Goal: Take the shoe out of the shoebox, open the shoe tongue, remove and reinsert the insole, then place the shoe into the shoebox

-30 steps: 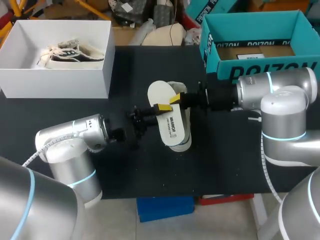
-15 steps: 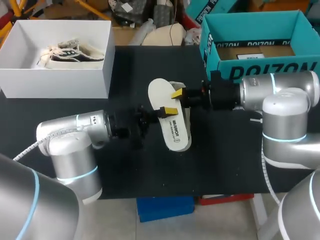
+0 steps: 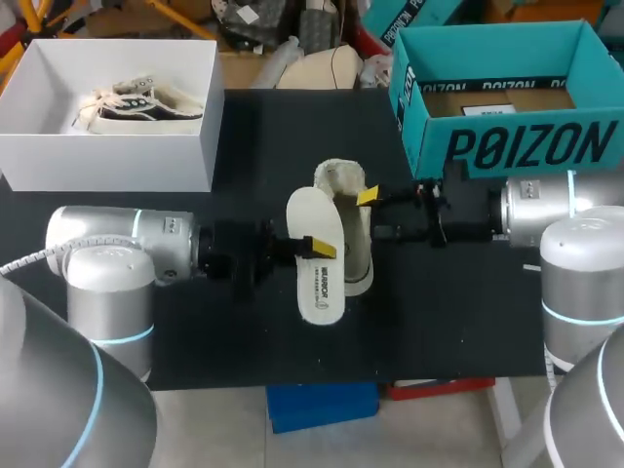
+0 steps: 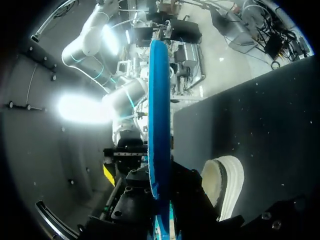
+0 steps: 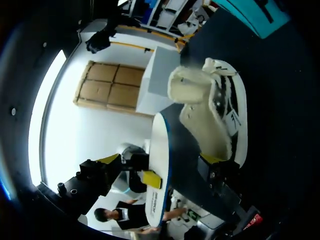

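Shoe (image 3: 355, 234) sits mid-tabletop (image 3: 448, 312), right hand (image 3: 370, 199) pinching its collar from 3 o'clock; left hand (image 3: 315, 246) clamps the insole (image 3: 318, 278) at the shoe's 9 o'clock.

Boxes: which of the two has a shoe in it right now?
The white box at the table's far left corner: a shoe lies inside. The teal box at the far right shows none.

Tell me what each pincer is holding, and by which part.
Left pincer grips the insole around its middle. Right pincer grips the shoe by the side wall of its opening.
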Motion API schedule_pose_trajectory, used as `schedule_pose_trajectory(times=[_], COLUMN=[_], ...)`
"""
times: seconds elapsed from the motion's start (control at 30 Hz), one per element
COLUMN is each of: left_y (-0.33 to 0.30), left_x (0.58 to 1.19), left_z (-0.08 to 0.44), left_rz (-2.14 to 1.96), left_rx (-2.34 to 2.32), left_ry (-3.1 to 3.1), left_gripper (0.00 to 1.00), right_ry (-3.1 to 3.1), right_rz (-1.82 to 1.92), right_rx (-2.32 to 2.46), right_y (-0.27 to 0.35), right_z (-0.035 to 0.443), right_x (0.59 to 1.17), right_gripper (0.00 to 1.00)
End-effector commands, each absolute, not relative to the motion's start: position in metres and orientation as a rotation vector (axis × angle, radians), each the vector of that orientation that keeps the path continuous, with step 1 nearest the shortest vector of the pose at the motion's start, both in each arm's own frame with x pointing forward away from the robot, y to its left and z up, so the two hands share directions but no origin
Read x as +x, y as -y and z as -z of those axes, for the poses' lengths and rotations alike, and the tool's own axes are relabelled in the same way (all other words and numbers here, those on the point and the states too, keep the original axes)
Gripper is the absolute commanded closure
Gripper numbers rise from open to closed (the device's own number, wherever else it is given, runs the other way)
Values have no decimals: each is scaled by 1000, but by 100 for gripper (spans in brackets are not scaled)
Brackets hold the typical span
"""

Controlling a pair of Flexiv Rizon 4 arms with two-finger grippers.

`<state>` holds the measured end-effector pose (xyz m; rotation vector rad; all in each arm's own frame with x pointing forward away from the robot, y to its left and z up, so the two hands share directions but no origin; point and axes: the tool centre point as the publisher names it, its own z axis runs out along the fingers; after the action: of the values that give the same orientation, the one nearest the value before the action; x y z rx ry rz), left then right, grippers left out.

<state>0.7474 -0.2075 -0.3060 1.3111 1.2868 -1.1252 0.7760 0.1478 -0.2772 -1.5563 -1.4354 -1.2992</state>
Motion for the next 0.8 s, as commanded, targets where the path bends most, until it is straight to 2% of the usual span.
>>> schedule_pose_trajectory(times=[0.03, 0.43, 0.8], left_y=[200, 200, 185], left_x=[749, 749, 723], left_z=[305, 305, 320], left_rz=[1121, 1121, 1317], left_rx=[1475, 1475, 1583], left_ry=[-1321, -1321, -1459], left_gripper=[100, 100, 100], right_ry=[1429, 1429, 1610], right_rz=[1318, 1318, 1176], right_rx=[-1594, -1594, -1720], right_y=[-131, -131, -94], right_z=[264, 264, 261], right_x=[759, 759, 730], right_gripper=[0, 0, 0])
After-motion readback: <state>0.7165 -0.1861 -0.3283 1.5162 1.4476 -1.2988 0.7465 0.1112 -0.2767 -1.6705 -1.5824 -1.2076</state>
